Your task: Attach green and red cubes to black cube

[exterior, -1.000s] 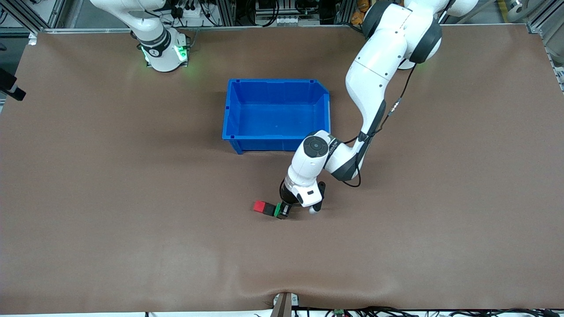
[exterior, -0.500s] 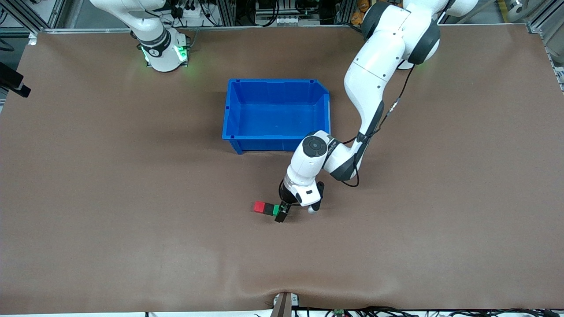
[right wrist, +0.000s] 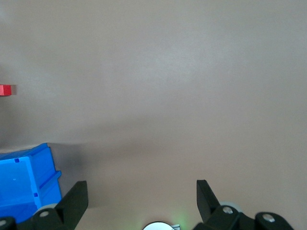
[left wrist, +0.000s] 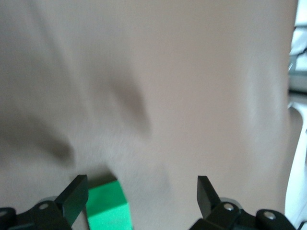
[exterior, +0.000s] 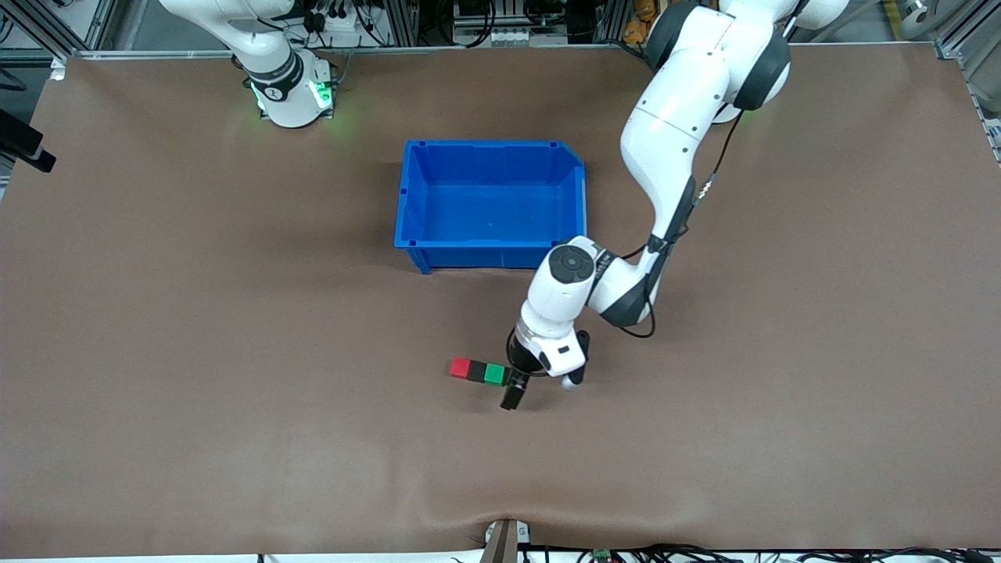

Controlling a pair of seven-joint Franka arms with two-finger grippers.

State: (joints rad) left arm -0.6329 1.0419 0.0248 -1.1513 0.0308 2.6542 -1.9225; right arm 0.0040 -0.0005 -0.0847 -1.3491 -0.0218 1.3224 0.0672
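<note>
In the front view you see the red cube (exterior: 461,367), the black cube (exterior: 476,371) and the green cube (exterior: 494,374) lying in one touching row on the brown desk (exterior: 195,313), nearer to the camera than the blue bin (exterior: 489,203). The green one sits at the left arm's end of the row. Your left claw (exterior: 516,387) hangs just beside the green cube, holding nothing. The right arm waits at its base.

In the left wrist view your left claw (left wrist: 139,194) stands wide open with the green cube (left wrist: 109,205) next to one fingertip (left wrist: 74,194).

In the right wrist view your right claw (right wrist: 139,194) is spread wide and empty over bare desk, with the bin's corner (right wrist: 26,179) and the red cube (right wrist: 5,89) at the edge.
</note>
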